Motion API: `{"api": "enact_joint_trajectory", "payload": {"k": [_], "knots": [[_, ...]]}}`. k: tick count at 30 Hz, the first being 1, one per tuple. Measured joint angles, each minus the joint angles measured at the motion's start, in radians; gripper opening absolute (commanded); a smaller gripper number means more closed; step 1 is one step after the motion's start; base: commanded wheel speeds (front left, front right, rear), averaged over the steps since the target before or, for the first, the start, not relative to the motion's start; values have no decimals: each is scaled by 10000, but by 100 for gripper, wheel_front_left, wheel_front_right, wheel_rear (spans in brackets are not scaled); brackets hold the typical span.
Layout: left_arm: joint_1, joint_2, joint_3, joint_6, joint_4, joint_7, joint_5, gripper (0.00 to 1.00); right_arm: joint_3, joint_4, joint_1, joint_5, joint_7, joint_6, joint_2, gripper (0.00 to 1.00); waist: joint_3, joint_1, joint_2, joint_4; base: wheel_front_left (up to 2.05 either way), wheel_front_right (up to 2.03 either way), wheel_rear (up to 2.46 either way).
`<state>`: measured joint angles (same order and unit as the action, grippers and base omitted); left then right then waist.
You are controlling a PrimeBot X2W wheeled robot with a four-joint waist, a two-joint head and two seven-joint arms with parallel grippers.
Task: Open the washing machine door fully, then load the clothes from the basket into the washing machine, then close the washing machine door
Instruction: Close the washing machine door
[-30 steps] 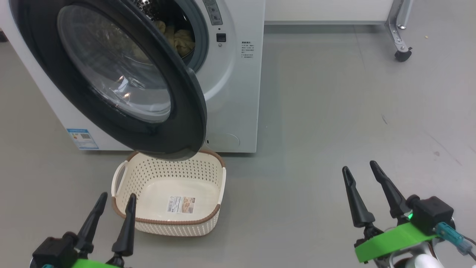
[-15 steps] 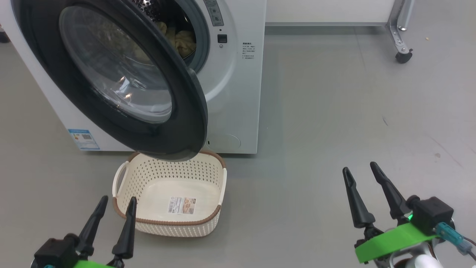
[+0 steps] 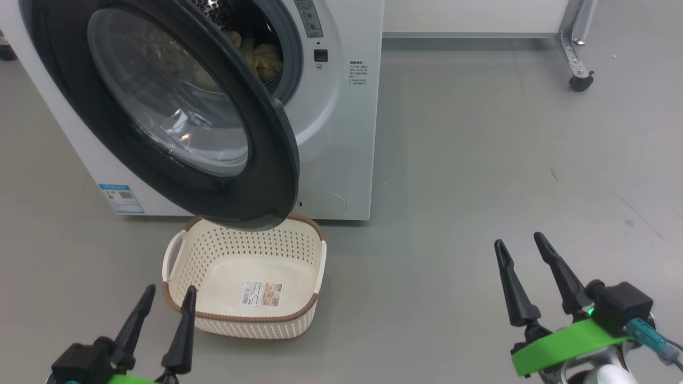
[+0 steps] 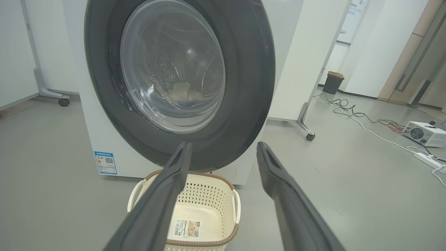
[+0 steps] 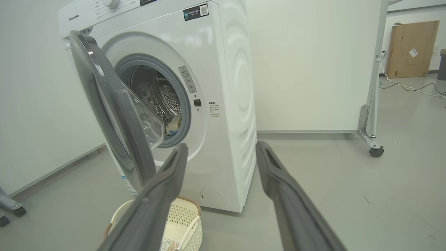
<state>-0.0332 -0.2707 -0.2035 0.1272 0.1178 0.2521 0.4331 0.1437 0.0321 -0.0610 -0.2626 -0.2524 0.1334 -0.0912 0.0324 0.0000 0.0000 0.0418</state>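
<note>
Well, left gripper: is hovering low, just beside the basket at its near left corner, fingers standing wide apart, gripping nothing.
right gripper: is hanging over the floor well off to the right, fingers gaping too, carrying nothing.
basket: is sitting on the floor beneath the washing machine door, showing a label sticker inside.
washing machine door: is hanging partly open.
clothes: are lying inside the drum of the washing machine.

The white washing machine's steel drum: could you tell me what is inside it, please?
Crumpled pale yellow clothes lie inside; the half-open black-rimmed glass door covers much of the drum.
</note>
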Motion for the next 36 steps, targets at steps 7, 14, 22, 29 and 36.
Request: {"api": "enact_joint_trajectory", "payload": {"k": [7, 14, 22, 29, 36], "knots": [[0, 4, -35, 0, 65, 0, 0, 100, -15, 50, 1, 2, 0, 0, 2, 100, -80, 0, 0, 23, 0, 0, 0], [0, 13, -48, 0, 111, 0, 0, 100, -33, 59, 1, 2, 0, 0, 2, 100, -84, 0, 0, 26, 0, 0, 0], [3, 36, -171, 0, 178, 0, 0, 100, -178, 150, 1, 100, 0, 0, 2, 100, -93, 0, 0, 64, 0, 0, 0], [13, 63, -247, 0, 247, 0, 0, 100, -518, 291, 11, 364, 0, 0, 56, 100, -198, 0, 0, 202, 0, 0, 0], [184, 167, -376, 0, 267, 0, -4, 100, -779, 410, 233, 704, 0, 0, 130, 0, -690, 0, 0, 449, 0, 0, 0]]}}
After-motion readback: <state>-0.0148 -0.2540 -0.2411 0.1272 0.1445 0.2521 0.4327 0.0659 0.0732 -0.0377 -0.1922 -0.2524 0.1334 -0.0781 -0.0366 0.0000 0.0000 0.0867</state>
